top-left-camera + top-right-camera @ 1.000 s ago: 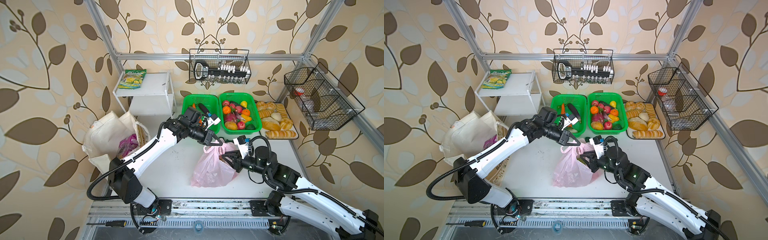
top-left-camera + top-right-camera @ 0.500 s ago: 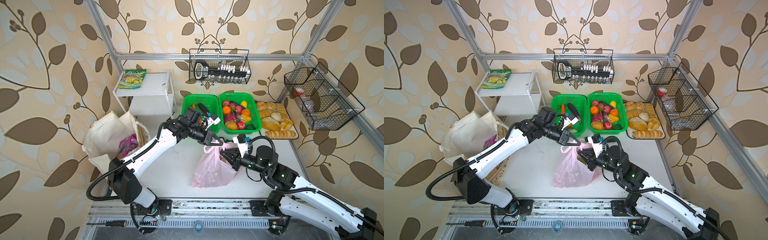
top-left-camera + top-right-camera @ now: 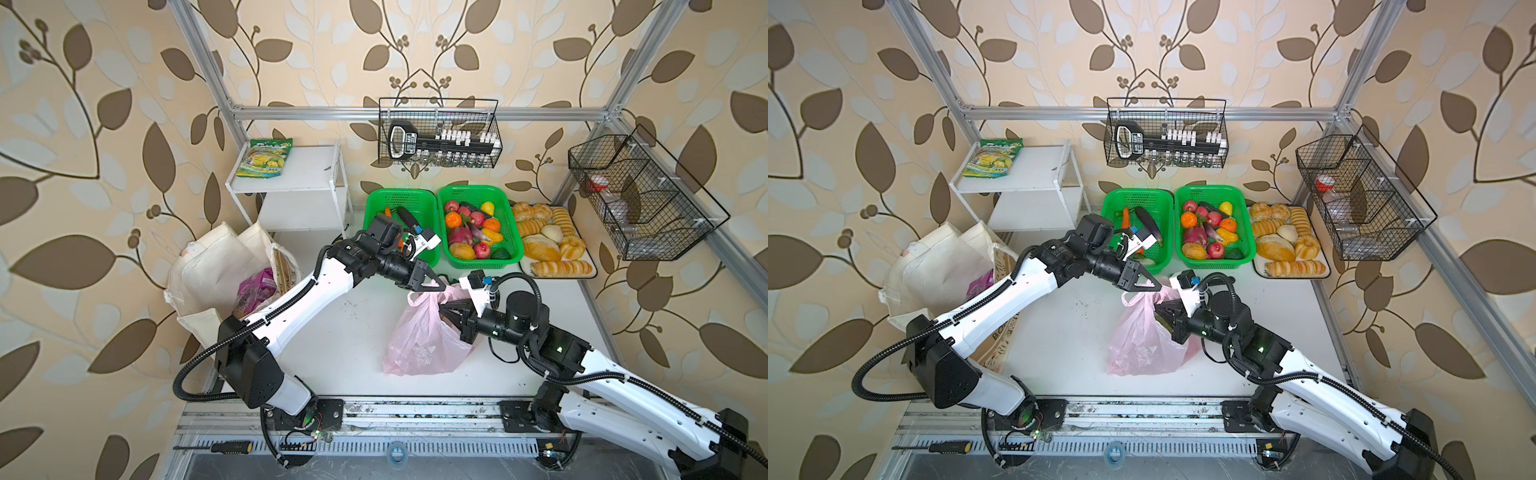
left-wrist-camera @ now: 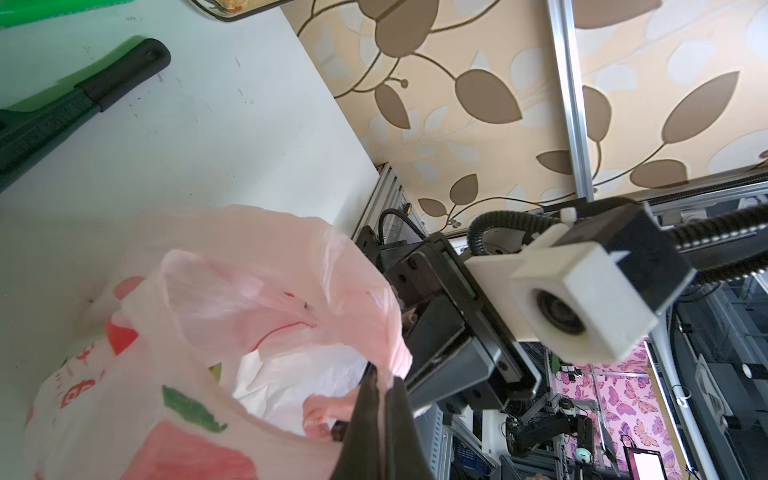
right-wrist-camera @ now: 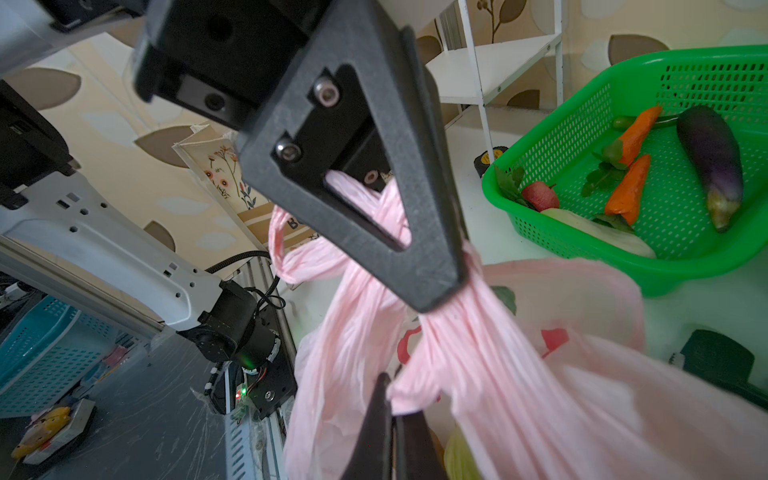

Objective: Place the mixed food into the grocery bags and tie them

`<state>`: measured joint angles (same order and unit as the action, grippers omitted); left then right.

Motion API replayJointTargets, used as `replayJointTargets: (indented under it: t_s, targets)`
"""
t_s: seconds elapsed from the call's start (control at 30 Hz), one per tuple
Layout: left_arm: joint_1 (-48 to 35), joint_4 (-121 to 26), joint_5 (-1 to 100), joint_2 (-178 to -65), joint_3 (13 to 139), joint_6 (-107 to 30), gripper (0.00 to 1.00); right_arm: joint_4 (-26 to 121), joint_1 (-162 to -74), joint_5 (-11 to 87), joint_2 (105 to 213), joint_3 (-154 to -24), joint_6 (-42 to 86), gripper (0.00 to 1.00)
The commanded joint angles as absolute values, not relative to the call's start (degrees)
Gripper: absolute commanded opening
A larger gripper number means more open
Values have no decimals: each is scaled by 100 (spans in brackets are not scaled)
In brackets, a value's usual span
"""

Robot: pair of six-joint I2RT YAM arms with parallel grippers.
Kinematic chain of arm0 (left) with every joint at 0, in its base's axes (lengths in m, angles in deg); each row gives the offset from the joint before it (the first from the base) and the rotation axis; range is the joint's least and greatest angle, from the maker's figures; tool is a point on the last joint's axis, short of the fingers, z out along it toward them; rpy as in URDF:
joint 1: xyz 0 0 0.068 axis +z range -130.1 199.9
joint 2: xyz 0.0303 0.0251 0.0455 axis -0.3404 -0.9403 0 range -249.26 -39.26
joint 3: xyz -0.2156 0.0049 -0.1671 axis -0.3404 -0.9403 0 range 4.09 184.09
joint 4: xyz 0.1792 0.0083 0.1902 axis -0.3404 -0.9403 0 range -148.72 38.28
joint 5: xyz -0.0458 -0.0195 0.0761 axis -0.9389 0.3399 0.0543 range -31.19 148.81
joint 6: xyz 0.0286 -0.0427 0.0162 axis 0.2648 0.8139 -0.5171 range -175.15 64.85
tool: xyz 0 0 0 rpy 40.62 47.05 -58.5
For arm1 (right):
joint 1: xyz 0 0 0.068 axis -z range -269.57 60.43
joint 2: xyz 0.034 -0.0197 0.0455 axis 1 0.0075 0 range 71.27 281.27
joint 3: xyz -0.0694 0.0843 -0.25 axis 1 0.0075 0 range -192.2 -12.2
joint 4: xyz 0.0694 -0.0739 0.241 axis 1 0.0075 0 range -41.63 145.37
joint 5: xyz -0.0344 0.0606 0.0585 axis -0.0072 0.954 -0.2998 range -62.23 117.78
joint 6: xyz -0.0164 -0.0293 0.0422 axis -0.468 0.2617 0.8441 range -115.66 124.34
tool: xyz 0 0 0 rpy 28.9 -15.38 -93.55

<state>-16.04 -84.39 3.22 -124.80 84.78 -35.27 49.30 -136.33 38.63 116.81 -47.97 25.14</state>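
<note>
The thin pink plastic bag (image 3: 419,340) (image 3: 1142,340) stands half-lifted at the table's middle. My left gripper (image 3: 432,286) (image 3: 1154,286) is shut on its bunched, twisted handle from above, and the plastic shows pinched between the tips in the left wrist view (image 4: 384,376). Just below, my right gripper (image 3: 446,309) (image 3: 1160,309) is shut on a fold of the same bag (image 5: 388,386). The left gripper's fingers (image 5: 353,245) fill much of the right wrist view. The cream canvas tote (image 3: 216,266) (image 3: 934,266) sags at the left with a purple packet (image 3: 255,289) inside.
Two green baskets (image 3: 419,195) (image 3: 509,199) of vegetables and fruit stand at the back, beside a tray of bread rolls (image 3: 548,245). A white shelf (image 3: 307,174) holds a yellow-green snack packet (image 3: 266,160). Wire baskets (image 3: 438,133) (image 3: 640,195) hang on the back and right walls.
My right gripper has moved in towards the bag's upper part and closed on the pink plastic. The left gripper has stayed shut on the handle in the same place.
</note>
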Motion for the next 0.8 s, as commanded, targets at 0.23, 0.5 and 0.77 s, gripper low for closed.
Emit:
replayJointTargets:
  t_s: [0.23, 0.5, 0.77]
  targets:
    - [-1587, -8548, 477, -12016, 8463, -3849, 0, 5417, -13659, 4013, 11414, -4759, 2527, 0]
    - [-1587, -8463, 235, -12008, 8432, -3776, 0, 4889, -13659, 3744, 11459, -4648, 2701, 23]
    - [-1589, -8210, 142, -11959, 8285, -3575, 0, 4338, -13660, 3883, 11567, -4502, 2563, 30]
